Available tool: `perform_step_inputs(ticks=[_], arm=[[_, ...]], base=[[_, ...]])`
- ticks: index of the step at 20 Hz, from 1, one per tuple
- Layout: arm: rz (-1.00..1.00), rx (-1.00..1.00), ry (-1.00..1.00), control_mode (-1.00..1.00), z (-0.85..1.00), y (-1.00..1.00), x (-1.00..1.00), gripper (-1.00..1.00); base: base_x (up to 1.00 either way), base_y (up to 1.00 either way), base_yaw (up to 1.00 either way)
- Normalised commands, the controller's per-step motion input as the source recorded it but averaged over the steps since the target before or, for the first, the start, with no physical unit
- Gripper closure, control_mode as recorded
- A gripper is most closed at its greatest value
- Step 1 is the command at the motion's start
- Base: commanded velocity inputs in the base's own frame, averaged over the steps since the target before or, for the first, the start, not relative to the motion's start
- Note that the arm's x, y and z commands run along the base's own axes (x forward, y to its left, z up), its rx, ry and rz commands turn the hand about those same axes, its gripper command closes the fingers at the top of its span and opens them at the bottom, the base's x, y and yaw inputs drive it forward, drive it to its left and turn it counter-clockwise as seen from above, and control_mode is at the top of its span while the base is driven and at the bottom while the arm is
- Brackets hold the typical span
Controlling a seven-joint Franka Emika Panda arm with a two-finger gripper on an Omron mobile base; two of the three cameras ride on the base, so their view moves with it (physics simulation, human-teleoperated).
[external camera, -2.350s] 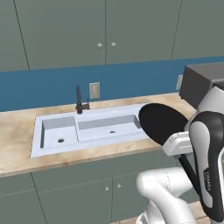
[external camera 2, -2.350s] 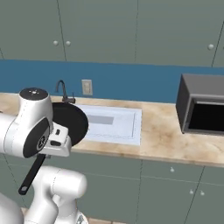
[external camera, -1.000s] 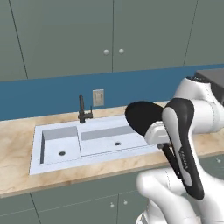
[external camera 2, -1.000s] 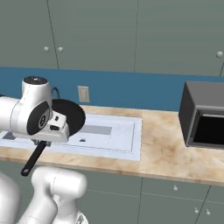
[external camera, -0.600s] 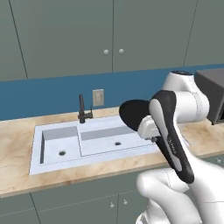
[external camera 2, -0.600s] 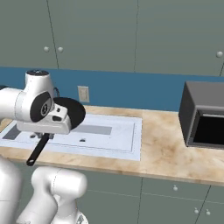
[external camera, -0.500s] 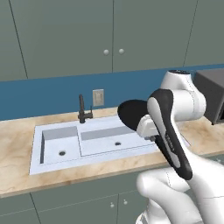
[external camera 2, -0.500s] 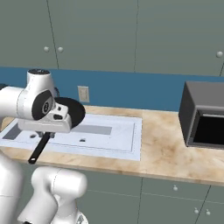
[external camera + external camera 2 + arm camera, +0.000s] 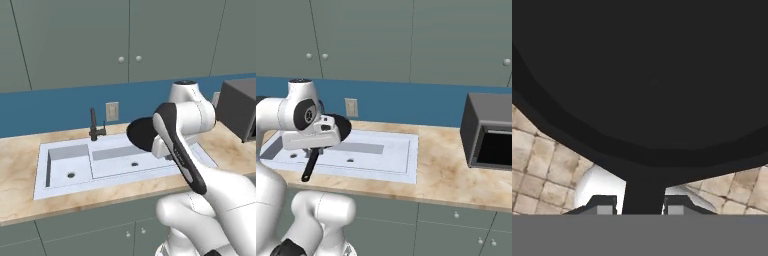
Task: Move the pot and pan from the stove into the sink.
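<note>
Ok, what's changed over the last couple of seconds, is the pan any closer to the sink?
Yes. The gripper has stayed shut on the handle of the pan, and the arm has swung it from beside the basin's right end to in front of the sink, held roughly level. The base shifted early on too. Faucet and microwave are unchanged; nothing was let go.

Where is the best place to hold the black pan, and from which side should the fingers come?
Best on the long thin handle, close to where it joins the bowl. The pan is wide and shallow, so only the handle is narrow enough to fit between the fingers. Come along the handle's free end, one finger on each side, as the gripper does now.
</note>
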Motion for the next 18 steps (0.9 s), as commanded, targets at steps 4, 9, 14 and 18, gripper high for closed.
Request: perform_step_inputs(ticks=[4, 9, 14, 18], arm=[[0.2, -0.03, 0.08, -1.0, -0.1, -0.01, 0.18, 1.0], [0.21, 0.0, 0.11, -1.0, -0.08, -0.04, 0.14, 1.0], [0.22, -0.03, 0.1, -1.0, -0.19, 0.0, 0.14, 1.0], [0.16, -0.06, 0.06, -1.0, -0.21, 0.0, 0.01, 1.0]], base=[[0.0, 0.0, 0.0], [0.0, 0.0, 0.0], [0.0, 0.0, 0.0], [0.0, 0.0, 0.0]])
